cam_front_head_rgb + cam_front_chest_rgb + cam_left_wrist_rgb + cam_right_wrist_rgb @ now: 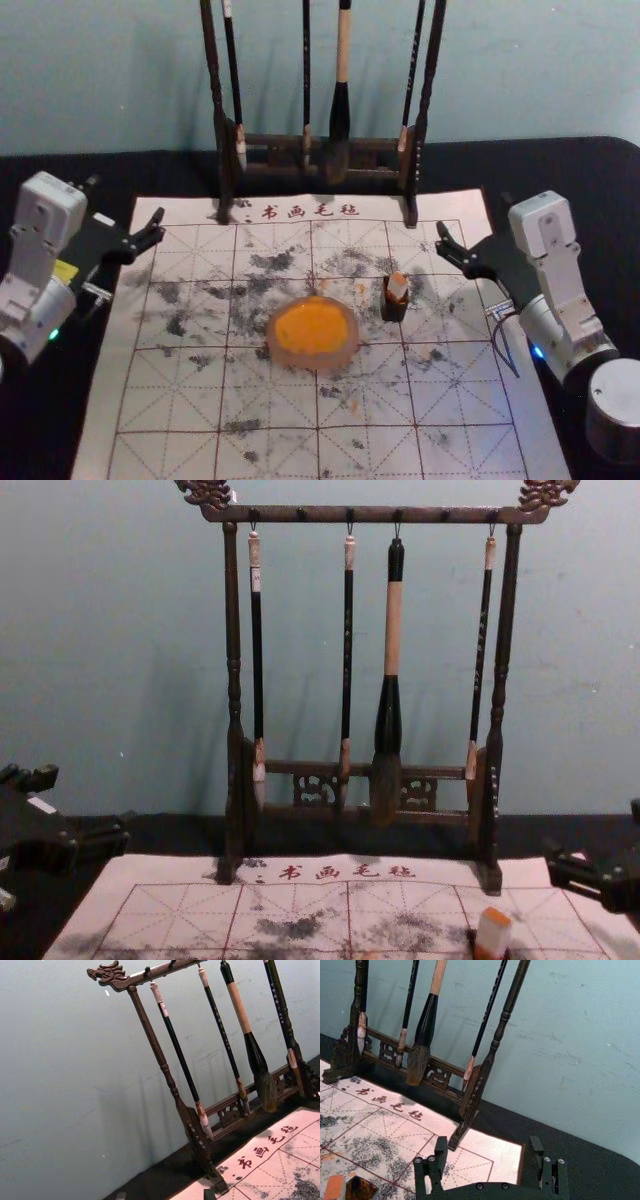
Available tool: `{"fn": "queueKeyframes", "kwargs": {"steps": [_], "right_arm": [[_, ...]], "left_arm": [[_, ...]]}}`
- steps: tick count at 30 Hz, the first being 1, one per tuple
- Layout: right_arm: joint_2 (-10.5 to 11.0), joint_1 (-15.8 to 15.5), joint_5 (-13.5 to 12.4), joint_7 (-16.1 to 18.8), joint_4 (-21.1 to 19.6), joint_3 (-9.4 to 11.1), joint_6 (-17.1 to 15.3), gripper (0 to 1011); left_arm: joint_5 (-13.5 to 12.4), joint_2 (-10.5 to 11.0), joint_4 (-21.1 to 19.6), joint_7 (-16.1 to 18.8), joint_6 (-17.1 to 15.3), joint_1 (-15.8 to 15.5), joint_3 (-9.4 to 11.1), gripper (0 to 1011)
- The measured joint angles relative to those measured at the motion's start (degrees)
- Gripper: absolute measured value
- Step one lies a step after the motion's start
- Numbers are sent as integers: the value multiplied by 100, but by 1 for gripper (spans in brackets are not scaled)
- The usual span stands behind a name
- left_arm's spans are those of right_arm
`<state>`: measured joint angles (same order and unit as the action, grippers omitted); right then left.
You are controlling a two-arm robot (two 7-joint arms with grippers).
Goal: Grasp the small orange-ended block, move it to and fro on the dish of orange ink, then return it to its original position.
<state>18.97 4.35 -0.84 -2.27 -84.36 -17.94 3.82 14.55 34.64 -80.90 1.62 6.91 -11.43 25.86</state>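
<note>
Right claw [474, 215] hangs wide open and empty beside the mat's right edge, its dark, angular fingers well apart. Left claw [126, 198] is spread too, near the left edge. The small block [398, 286], pale and straight-sided with an orange end, stands in a dark, squarish holder [394, 308] right of the rounded dish [312, 362], whose smooth, pinkish rim circles orange ink [312, 328] on the smudged, gridded mat [160, 405].

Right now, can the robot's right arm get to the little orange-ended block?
Probably yes: the right gripper is open, and nothing stands between it and the block on the mat.
</note>
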Motion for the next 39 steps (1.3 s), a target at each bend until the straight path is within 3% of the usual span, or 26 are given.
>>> {"fn": "queueKeyframes", "kwargs": {"steps": [39], "right_arm": [[13, 1, -3, 0, -33, -9, 11, 1002]], "left_arm": [[0, 0, 0, 0, 0, 0, 0, 1001]]}}
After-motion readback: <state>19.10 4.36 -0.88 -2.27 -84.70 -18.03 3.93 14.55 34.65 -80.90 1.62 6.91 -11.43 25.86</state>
